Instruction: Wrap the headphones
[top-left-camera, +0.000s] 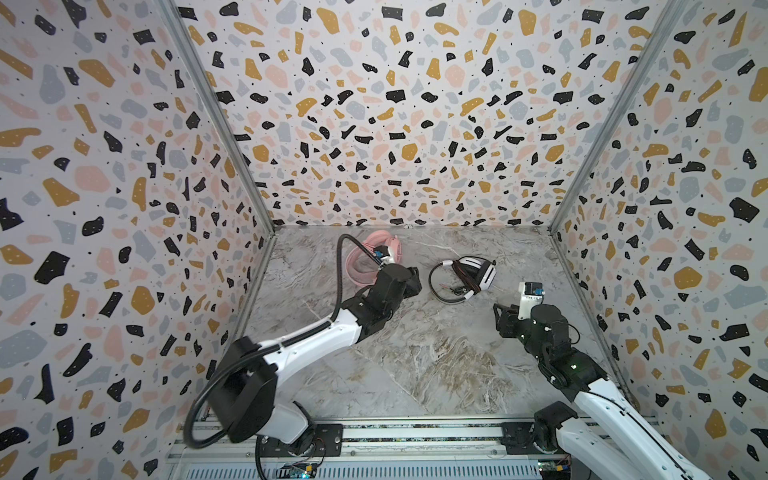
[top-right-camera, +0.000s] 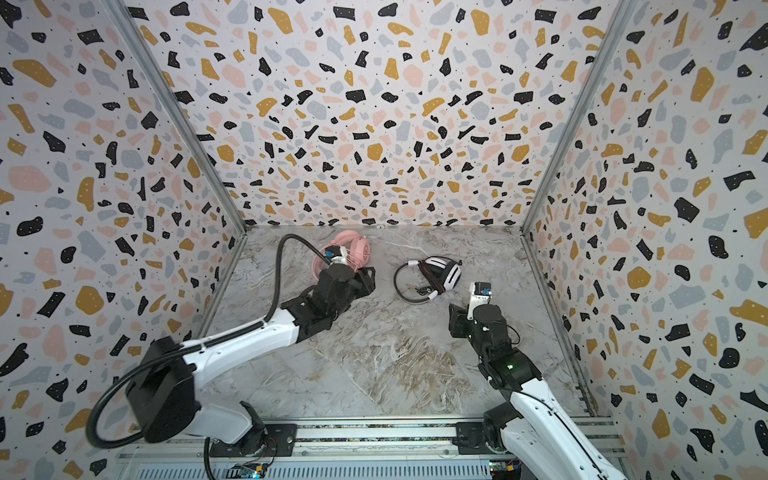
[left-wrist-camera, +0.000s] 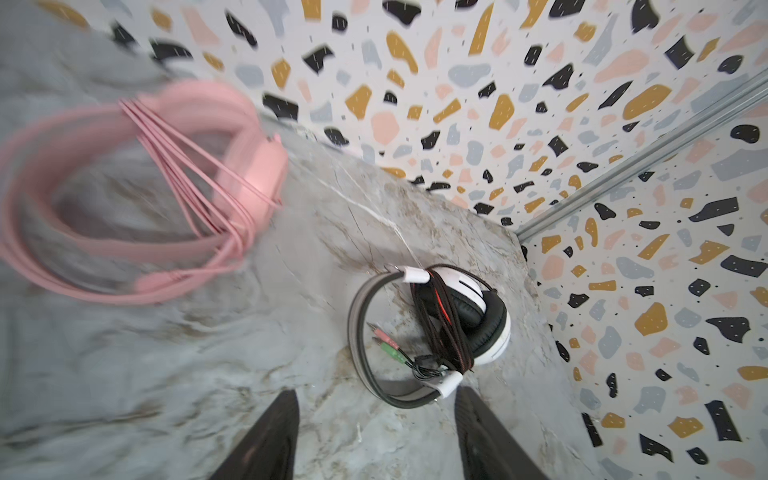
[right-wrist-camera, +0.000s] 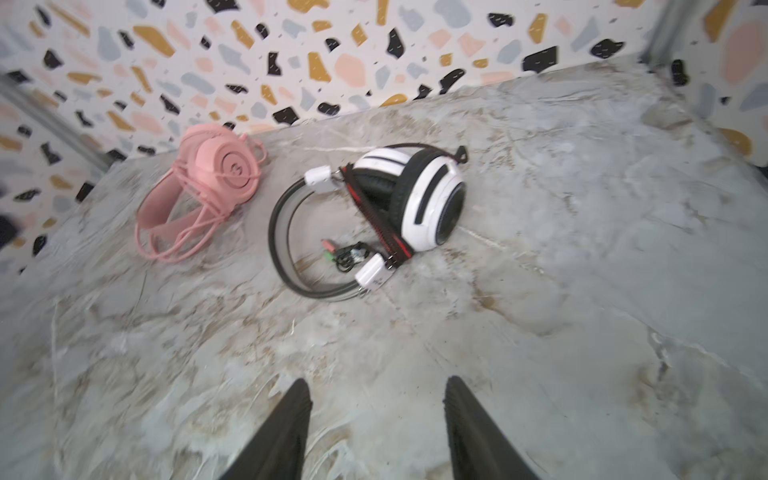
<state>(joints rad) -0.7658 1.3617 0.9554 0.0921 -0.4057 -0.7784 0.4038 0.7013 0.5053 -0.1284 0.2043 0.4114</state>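
Right wrist view: the right gripper (right-wrist-camera: 376, 386) stands spread and empty over the marble table (right-wrist-camera: 582, 291); the left gripper (left-wrist-camera: 376, 392) likewise. Beyond lies the white-and-black headset (right-wrist-camera: 419, 199), black cable (right-wrist-camera: 374, 216) wound across it; farther, by the back wall (right-wrist-camera: 291, 50), the pink headset (right-wrist-camera: 220, 174). Both look light, cups rigid, cable limp; the headband seems the safest hold.

pink headset (top-right-camera: 356, 248) on its side, just left of frame centre in both top views, pink cable (left-wrist-camera: 166, 158) wound across it, white-and-black headset (top-right-camera: 442, 272) right of it, apart, black cable (right-wrist-camera: 374, 214) wrapped round, plugs (left-wrist-camera: 386, 340) loose
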